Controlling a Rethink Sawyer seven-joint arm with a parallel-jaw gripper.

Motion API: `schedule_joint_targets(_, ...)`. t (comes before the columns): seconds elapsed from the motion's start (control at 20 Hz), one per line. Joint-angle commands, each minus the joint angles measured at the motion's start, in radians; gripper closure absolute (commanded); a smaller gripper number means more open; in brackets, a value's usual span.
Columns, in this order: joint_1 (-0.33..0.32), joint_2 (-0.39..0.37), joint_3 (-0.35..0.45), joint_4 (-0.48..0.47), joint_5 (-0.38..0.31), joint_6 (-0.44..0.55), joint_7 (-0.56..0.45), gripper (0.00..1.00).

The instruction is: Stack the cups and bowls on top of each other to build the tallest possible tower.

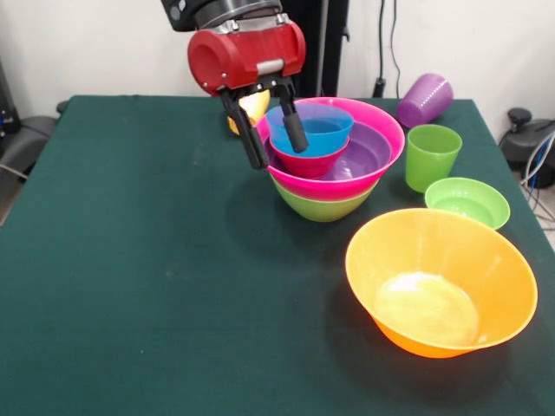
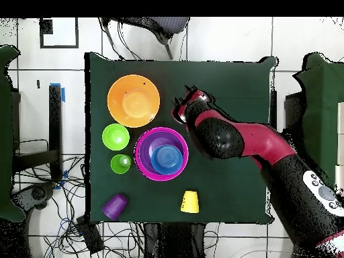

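The tower (image 1: 328, 165) stands at the back middle of the table: a green base bowl (image 1: 321, 206), then pink (image 1: 386, 130), purple (image 1: 368, 158), red (image 1: 308, 163) and blue (image 1: 319, 130) bowls nested inside. From overhead the tower (image 2: 161, 153) shows blue at its centre. My gripper (image 1: 277, 154) hangs open and empty, raised beside the tower; overhead, the gripper (image 2: 183, 106) is clear of the pink rim. A large orange bowl (image 1: 438, 286) and a small light green bowl (image 1: 468, 201) sit apart. The green cup (image 1: 432, 156) is upright and the purple cup (image 1: 425, 98) lies on its side. My gripper partly hides the yellow cup (image 1: 251, 106).
The dark green table (image 1: 130, 260) carries everything. Overhead, the orange bowl (image 2: 134, 101), light green bowl (image 2: 115, 136), green cup (image 2: 121, 163) and purple cup (image 2: 115, 205) line one side, and the yellow cup (image 2: 190, 201) lies near the bottom edge. Cables and chairs surround the table.
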Motion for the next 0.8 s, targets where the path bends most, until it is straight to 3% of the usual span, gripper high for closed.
schedule_joint_targets(0.05, 0.046, 0.073, -0.111, -0.022, -0.001, -0.042, 0.226, 0.0)
schedule_joint_targets(0.35, 0.064, 0.085, -0.132, -0.007, -0.014, -0.069, 0.214, 0.0)
schedule_joint_targets(0.7, 0.067, 0.049, -0.116, 0.026, 0.012, -0.059, 0.232, 0.0)
schedule_joint_targets(0.8, 0.044, 0.062, -0.103, 0.032, -0.002, -0.062, 0.212, 0.0)
